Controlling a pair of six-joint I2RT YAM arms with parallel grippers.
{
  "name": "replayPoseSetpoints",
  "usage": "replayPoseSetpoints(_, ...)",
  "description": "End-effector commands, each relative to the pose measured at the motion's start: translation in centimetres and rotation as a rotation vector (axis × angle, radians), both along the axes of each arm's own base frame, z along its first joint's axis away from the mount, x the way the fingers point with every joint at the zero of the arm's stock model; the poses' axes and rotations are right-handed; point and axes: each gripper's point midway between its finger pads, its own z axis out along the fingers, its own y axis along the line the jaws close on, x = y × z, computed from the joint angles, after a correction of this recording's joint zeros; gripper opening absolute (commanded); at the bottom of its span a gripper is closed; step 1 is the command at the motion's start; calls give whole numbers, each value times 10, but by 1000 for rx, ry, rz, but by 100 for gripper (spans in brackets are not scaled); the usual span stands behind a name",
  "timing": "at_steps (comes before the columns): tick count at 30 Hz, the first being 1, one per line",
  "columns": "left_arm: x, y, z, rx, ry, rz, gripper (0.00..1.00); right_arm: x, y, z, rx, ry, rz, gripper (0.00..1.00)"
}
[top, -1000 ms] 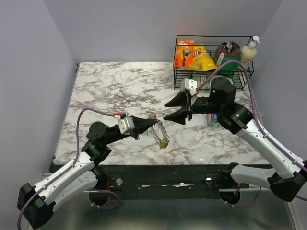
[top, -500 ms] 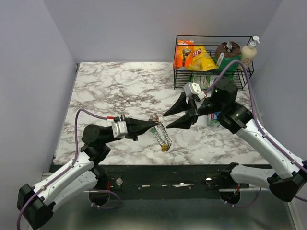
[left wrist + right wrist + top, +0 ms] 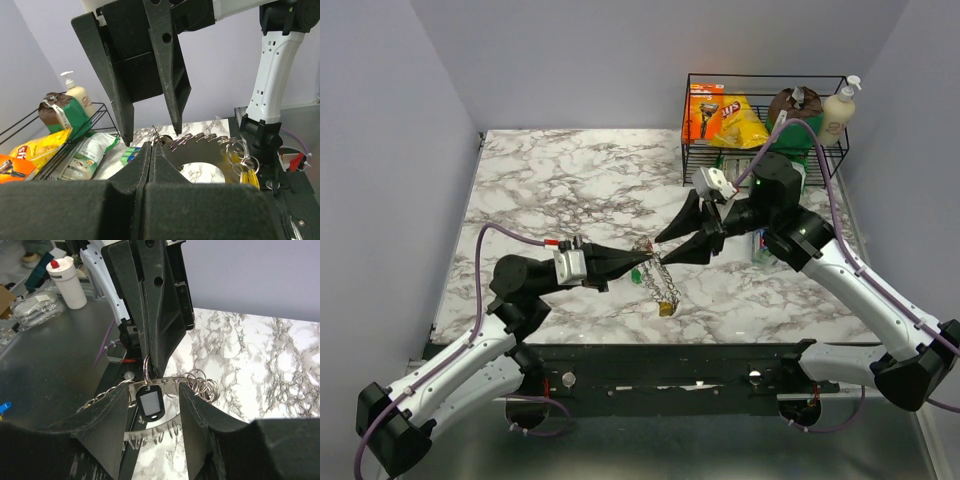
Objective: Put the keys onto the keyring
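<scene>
Your left gripper [image 3: 640, 261] is pinched shut on the top of the keyring [image 3: 658, 283]. The ring hangs from its tips over the table [image 3: 550, 180], long axis slanting down toward the near edge. Your right gripper [image 3: 660, 251] has its fingers spread and straddles that same top stretch, where a dark tag [image 3: 148, 403] dangles between them. The right arm is therefore the free one, and the ring lies directly ahead of its fingers. I cannot pick out the keys with any certainty.
</scene>
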Motion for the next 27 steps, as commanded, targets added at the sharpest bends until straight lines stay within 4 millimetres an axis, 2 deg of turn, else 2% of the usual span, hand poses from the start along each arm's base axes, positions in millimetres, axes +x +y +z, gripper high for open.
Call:
replayPoseSetpoints(1,-8,3,24,-38,-74,-15,0,1,0,16,23,-15,1,49)
replayPoseSetpoints(6,-7,2,23,-35,-71,-17,0,0,0,15,20,-6,8,36)
replayPoseSetpoints(8,-7,2,23,-32,-69,-19,0,0,0,14,18,-3,8,25)
replayPoseSetpoints(10,-7,2,24,-34,-73,-17,0,0,0,12,13,3,13,21)
replayPoseSetpoints(14,-8,3,26,-34,-79,-17,0,0,1,8,4,6,23,3)
replayPoseSetpoints(16,-8,3,26,-32,-80,-17,0,-1,0,6,-2,8,25,1)
replayPoseSetpoints(27,-11,7,32,-29,-100,-5,0,5,-1,-8,-31,-14,-11,1)
